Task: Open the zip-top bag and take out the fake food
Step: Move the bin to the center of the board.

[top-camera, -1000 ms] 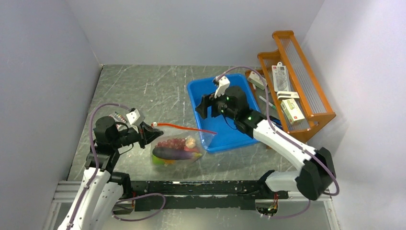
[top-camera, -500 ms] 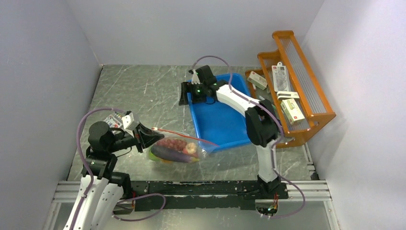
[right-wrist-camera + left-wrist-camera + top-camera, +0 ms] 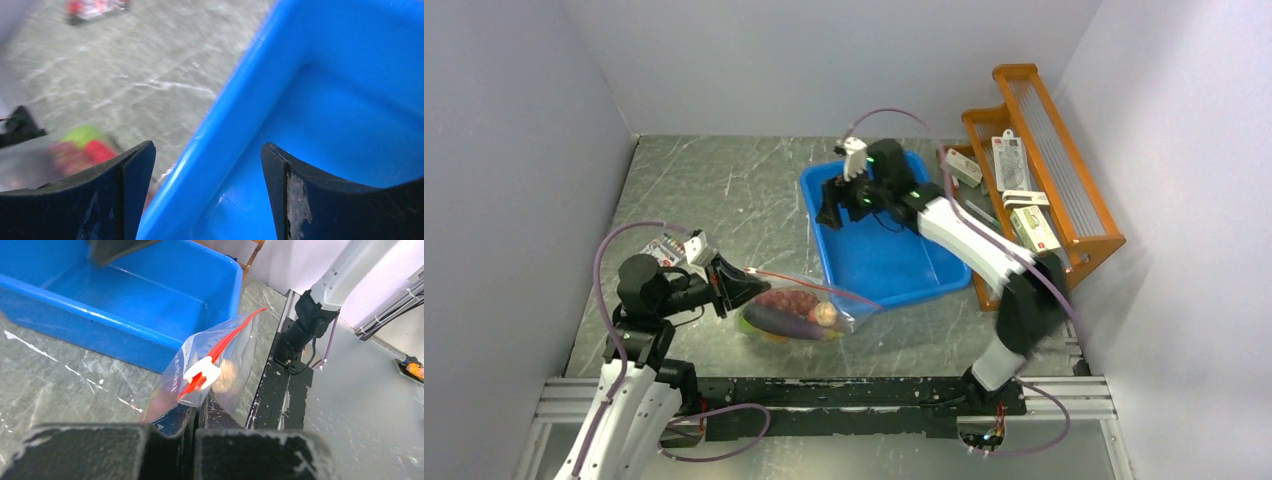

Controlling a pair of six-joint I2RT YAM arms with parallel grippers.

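Note:
The zip-top bag [image 3: 809,312] hangs from my left gripper above the table, left of the blue bin [image 3: 884,262], its red zip strip [image 3: 824,288] stretched toward the bin. Through the clear plastic I see the fake food: dark red grapes [image 3: 789,299], a purple eggplant [image 3: 776,320], a beige bulb [image 3: 824,314]. My left gripper [image 3: 742,290] is shut on the bag's left corner, just below the white slider [image 3: 202,372]; the jaws [image 3: 200,405] pinch the plastic. The right gripper [image 3: 828,208] hangs open over the bin's left rim [image 3: 215,145], which runs between its fingers [image 3: 135,170], holding nothing.
An orange wooden rack [image 3: 1064,150] with small boxes stands against the right wall. A pack of coloured markers [image 3: 664,247] lies behind my left arm. A black rail [image 3: 844,395] borders the near edge. Grey walls close in three sides.
The right gripper swung left from over the bin to past its far-left corner, then settled over the left rim. The left gripper drew the bag corner slightly nearer; the bin shifted a little.

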